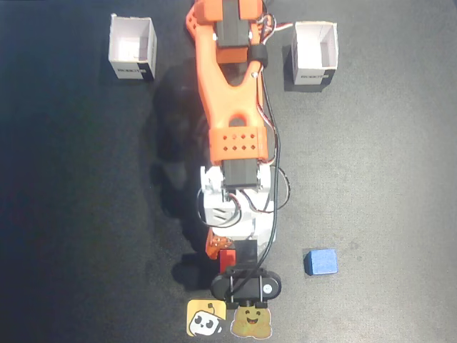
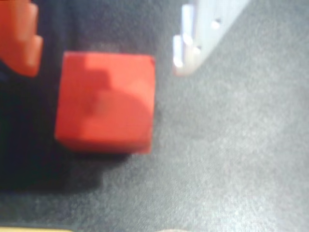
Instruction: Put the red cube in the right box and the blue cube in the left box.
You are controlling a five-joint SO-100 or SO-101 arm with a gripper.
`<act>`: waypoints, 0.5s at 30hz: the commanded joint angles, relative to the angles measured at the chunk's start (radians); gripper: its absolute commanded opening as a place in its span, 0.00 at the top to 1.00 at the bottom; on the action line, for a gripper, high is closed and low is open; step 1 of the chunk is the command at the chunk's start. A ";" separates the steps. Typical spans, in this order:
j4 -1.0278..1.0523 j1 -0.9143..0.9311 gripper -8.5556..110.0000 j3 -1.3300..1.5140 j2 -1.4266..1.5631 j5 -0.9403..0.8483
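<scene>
Two views, unequal in what they give. Fixed view from above: orange and white robot arm point(image 1: 232, 136) stretches down the middle of a dark matte tabletop point(image 1: 78, 214), with a sliver of the small bright red-orange cube point(image 1: 227, 258) showing under its wrist, mostly hidden by the arm and the black camera housing point(image 1: 245, 285). Wrist view fills that gap: the red cube point(image 2: 104, 101) sits flat on the tabletop point(image 2: 231, 164), whole top face visible, between the orange finger point(image 2: 20, 38) at upper left and the white finger point(image 2: 193, 41) at upper right. The gripper point(image 2: 104, 53) stands part open around the cube; the white finger is apart from it, and whether the orange finger touches it cannot be told. Only the fixed view shows the rest: small medium-blue cube point(image 1: 320, 261) resting on the table near the arm's tip, to its right; one small white open-top card box point(image 1: 132, 47) at upper left, a matching white open-top card box point(image 1: 315, 53) at upper right, both well apart from the cubes. Each box carries black print low on its near wall, too small to read. Two cartoon stickers point(image 1: 228, 319), yellow and brown, lie at the bottom edge; no writing legible.
</scene>
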 commanded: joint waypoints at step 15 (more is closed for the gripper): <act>0.083 0.002 0.74 -0.255 -0.164 0.002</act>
